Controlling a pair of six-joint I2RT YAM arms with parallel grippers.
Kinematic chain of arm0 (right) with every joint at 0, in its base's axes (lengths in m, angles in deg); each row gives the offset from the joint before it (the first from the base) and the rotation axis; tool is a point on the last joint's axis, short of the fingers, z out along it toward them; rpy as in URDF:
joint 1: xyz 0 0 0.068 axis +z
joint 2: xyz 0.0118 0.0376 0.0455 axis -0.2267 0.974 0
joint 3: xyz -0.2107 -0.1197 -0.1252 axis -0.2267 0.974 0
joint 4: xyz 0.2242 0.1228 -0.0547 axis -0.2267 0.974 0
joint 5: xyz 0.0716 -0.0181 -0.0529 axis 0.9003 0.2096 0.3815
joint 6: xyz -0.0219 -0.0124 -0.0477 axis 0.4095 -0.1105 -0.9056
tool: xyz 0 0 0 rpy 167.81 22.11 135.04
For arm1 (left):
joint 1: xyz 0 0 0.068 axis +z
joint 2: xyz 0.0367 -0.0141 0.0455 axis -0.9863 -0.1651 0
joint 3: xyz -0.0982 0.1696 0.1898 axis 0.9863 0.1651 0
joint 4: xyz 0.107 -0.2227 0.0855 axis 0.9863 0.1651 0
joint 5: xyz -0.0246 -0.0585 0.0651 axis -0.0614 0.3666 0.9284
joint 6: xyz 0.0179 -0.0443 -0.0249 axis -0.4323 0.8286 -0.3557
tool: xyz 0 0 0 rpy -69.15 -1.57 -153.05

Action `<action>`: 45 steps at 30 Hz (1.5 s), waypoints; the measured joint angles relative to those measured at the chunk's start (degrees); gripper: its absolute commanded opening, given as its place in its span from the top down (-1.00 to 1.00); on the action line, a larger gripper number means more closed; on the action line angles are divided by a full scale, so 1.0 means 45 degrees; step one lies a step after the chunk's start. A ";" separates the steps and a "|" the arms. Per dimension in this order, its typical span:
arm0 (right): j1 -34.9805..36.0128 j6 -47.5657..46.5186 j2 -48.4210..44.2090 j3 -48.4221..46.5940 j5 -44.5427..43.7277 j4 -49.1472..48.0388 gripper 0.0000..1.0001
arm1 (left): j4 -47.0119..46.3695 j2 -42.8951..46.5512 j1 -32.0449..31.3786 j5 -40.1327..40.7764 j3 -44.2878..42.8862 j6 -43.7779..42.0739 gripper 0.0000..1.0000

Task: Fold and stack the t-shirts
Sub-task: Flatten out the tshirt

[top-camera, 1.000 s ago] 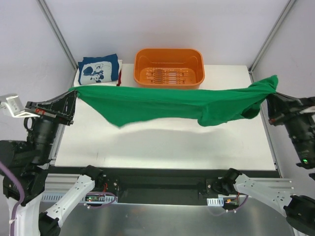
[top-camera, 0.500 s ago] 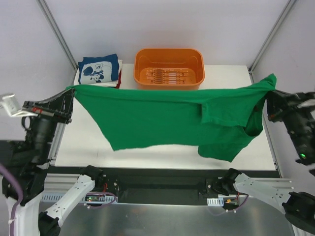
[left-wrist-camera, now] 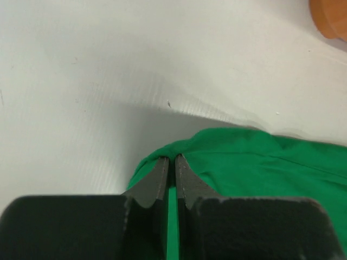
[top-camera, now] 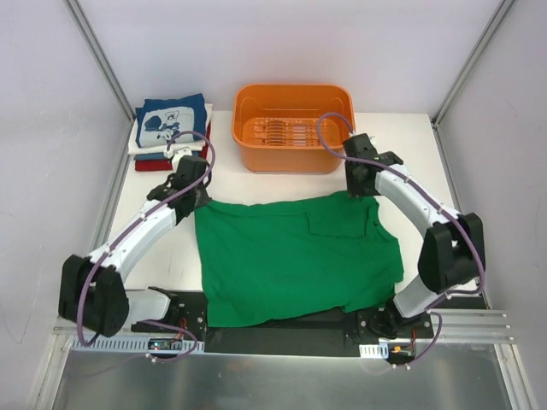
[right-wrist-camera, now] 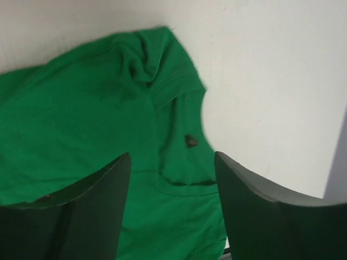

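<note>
Left gripper (left-wrist-camera: 169,165) is pinching the upper-left corner of the green t-shirt (top-camera: 291,256), fingers almost shut, while right gripper (right-wrist-camera: 172,158) is hovering wide open and empty over its upper-right corner, the shirt lying centre-frame with table (top-camera: 444,196) showing on both sides.

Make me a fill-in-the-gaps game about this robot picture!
The spread-out shirt is coloured ___.
The left pincer is ___ on the shirt's corner.
The right pincer, above the shirt, is ___.
The tub behind the shirt is coloured ___.
Missing words: green, shut, open, orange.
</note>
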 measured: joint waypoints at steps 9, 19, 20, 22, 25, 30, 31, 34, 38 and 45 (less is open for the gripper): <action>-0.0015 0.1394 -0.0884 0.0743 0.1802 -0.0233 -0.30 | -0.0359 -0.1180 0.0257 -0.0102 -0.0049 0.0282 1.00; -0.1117 0.2565 -0.1477 0.3721 0.4775 -0.0651 0.05 | -0.0699 -0.1331 0.0826 -0.0282 -0.0049 0.0282 1.00; -0.1166 0.2603 -0.1341 0.3740 0.4935 -0.0704 0.06 | -0.0729 -0.1331 0.0831 -0.0355 -0.0049 0.0282 1.00; -0.1268 0.2715 -0.0971 0.3740 0.5207 -0.0957 0.10 | -0.0772 -0.1331 0.0831 -0.0486 -0.0049 0.0282 1.00; -0.1491 0.2793 -0.0403 0.3740 0.5484 -0.1229 0.12 | -0.0831 -0.1331 0.0831 -0.0563 -0.0049 0.0282 1.00; -0.1724 0.2788 0.0165 0.3740 0.5396 -0.1331 0.13 | -0.0869 -0.1326 0.0831 -0.0661 -0.0044 0.0282 1.00; -0.1763 0.2793 0.0209 0.3740 0.5367 -0.1350 0.13 | -0.0879 -0.1326 0.0831 -0.0709 -0.0039 0.0282 1.00; -0.1909 0.2788 0.0355 0.3740 0.5382 -0.1472 0.19 | -0.0918 -0.1316 0.0831 -0.0797 -0.0005 0.0282 1.00; -0.1962 0.2793 0.0549 0.3745 0.5489 -0.1729 0.22 | -0.0933 -0.1205 0.0831 -0.0835 0.0107 0.0287 1.00; -0.1987 0.2812 0.0855 0.3852 0.5527 -0.2030 0.41 | -0.0947 -0.0884 0.0831 -0.0874 0.0214 0.0291 1.00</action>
